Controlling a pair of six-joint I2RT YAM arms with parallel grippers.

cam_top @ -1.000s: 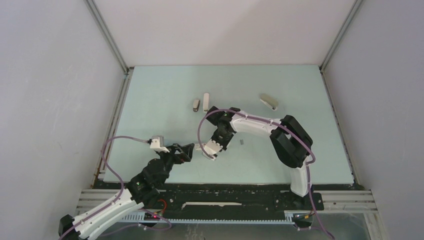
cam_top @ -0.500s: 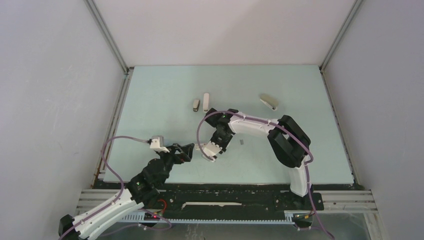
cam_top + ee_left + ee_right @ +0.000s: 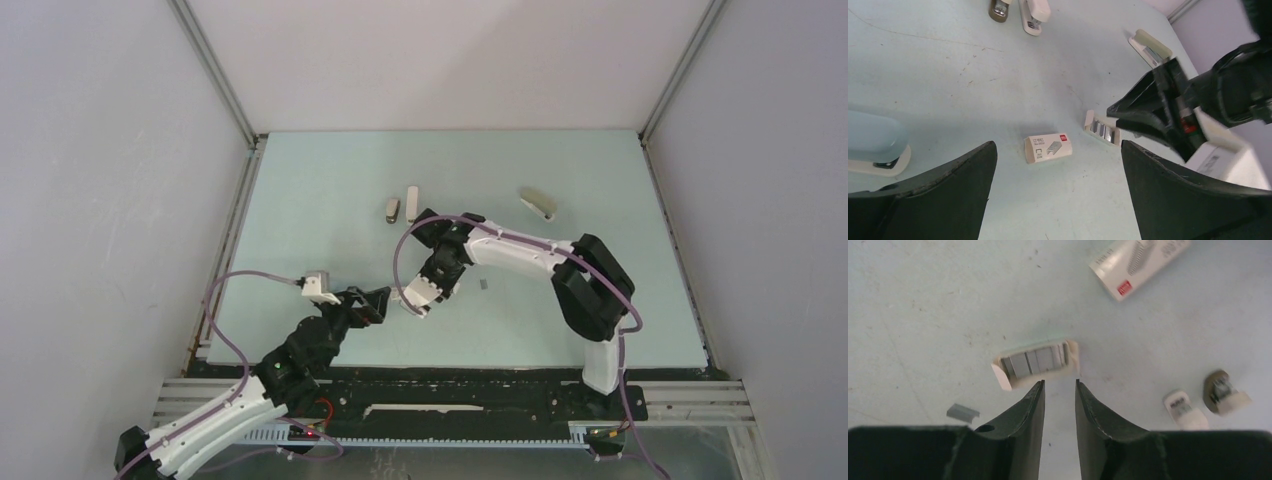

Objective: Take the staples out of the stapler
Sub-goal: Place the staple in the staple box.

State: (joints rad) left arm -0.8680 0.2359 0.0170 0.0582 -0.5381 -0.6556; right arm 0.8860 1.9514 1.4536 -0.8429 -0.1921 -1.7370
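White shells and black joints cover my arms point(image 3: 515, 253); purple cables point(image 3: 250, 274) loop alongside; my right gripper point(image 3: 1059, 385) has black fingers point(image 3: 1023, 420).

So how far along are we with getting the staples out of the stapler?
Done: a loose strip of staples lies on the mat; where it came from I cannot tell. In hand: nothing. The right gripper hangs with jaws parted over an open tray of staple strips; the left gripper is wide open, empty. Left: the grey-beige stapler lies apart, unheld.

grey staples point(image 3: 963, 413), pale-green table point(image 3: 923, 300) (dark-flecked)
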